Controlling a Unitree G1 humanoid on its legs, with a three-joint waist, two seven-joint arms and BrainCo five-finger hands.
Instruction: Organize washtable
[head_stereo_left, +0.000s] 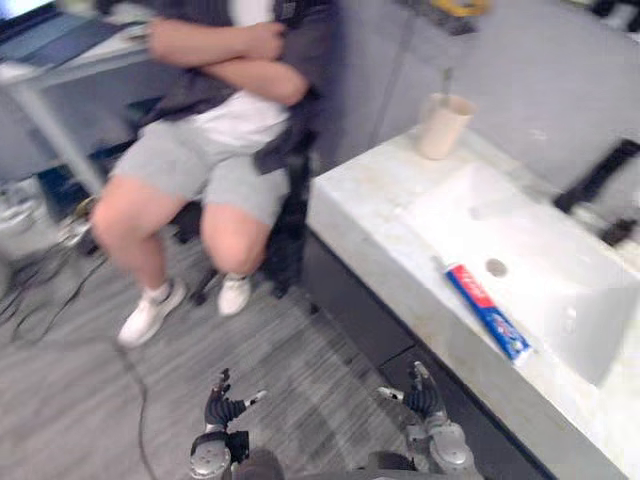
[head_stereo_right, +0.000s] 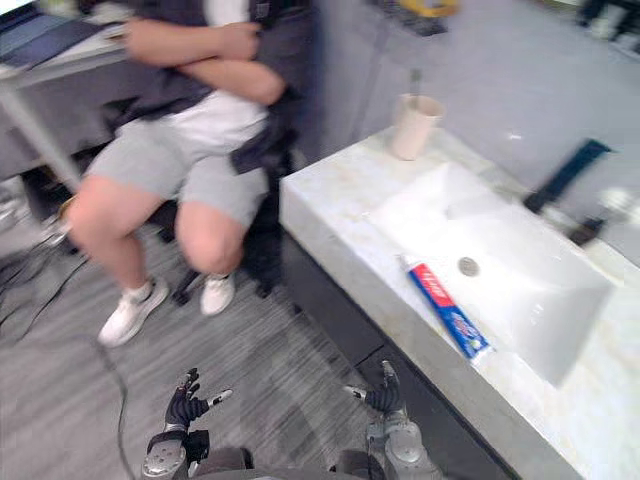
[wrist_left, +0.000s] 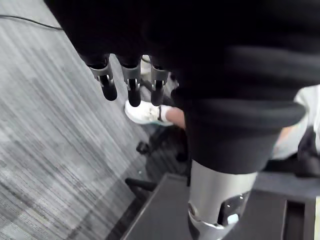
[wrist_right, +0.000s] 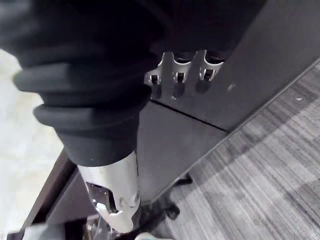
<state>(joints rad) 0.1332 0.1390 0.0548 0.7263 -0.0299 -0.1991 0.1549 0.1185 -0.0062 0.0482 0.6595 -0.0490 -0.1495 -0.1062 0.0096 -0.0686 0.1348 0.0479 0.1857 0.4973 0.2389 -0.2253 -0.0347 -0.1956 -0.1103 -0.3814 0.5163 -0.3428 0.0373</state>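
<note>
My left hand (head_stereo_left: 222, 408) and right hand (head_stereo_left: 424, 398) hang slack, empty, below the bench (head_stereo_left: 370, 215); the toothpaste tube (head_stereo_left: 487, 311) lies along the sink's (head_stereo_left: 560, 255) near rim, ahead-right, nearer my right

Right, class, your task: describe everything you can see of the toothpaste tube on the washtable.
The toothpaste tube is flat and soft-looking, mostly blue with red and white patches, and its pale cap end points toward the cup. It lies flat and slanted along the near rim of the white basin, on the pale, stone-like washtable. Nothing else touches it.
</note>
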